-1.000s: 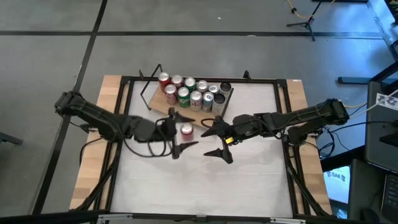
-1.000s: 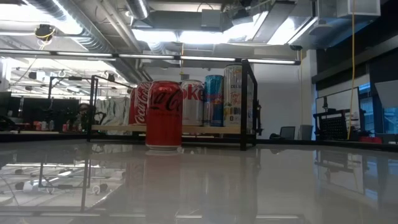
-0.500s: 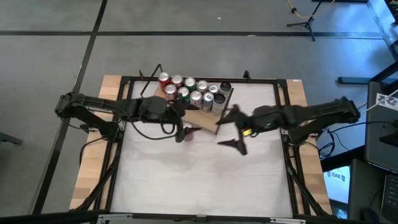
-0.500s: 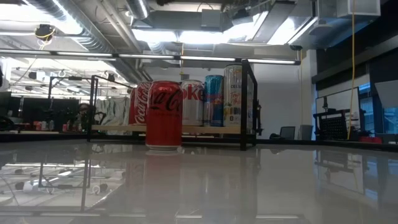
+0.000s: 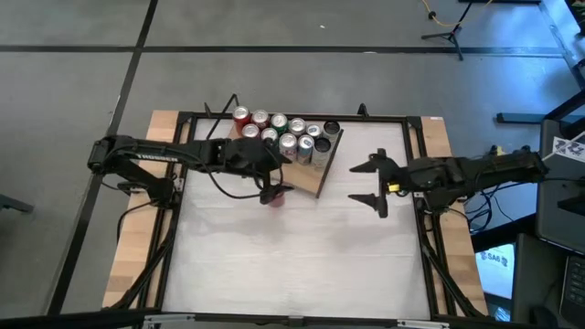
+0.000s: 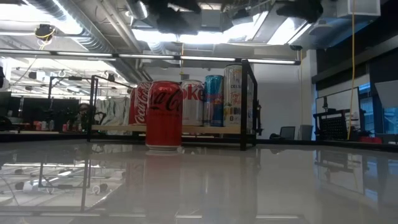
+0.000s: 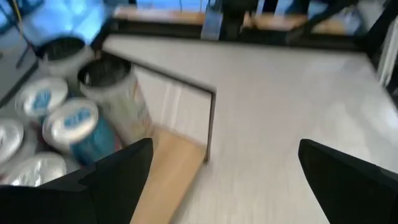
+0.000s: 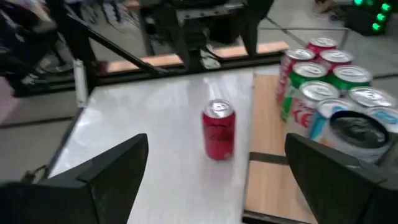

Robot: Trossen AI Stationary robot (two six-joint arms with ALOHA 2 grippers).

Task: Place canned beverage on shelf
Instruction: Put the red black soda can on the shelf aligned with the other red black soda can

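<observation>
A red can (image 8: 219, 129) stands upright on the white tabletop, just in front of the shelf (image 5: 308, 177); the low view shows the can (image 6: 163, 115) with its base on the table. The shelf, a light-brown board with black wire supports, carries several cans (image 5: 285, 137). My left gripper (image 5: 277, 176) hangs open above the shelf's near edge and the red can (image 5: 273, 197). It touches nothing, and its wrist view looks at the shelf's corner (image 7: 208, 124). My right gripper (image 5: 375, 183) is open in the air to the right of the shelf, facing the can.
A black frame (image 5: 411, 119) runs round the tabletop, with wooden strips (image 5: 137, 228) at the left and right sides. The near half of the white tabletop (image 5: 292, 265) lies bare. Upright black posts (image 6: 245, 102) stand at the shelf's ends.
My left gripper has swung from beside the red can toward the table's far edge, over the shelf's near edge, staying open. My right gripper has drawn back toward the table's right edge, also open. The red can has kept its place.
</observation>
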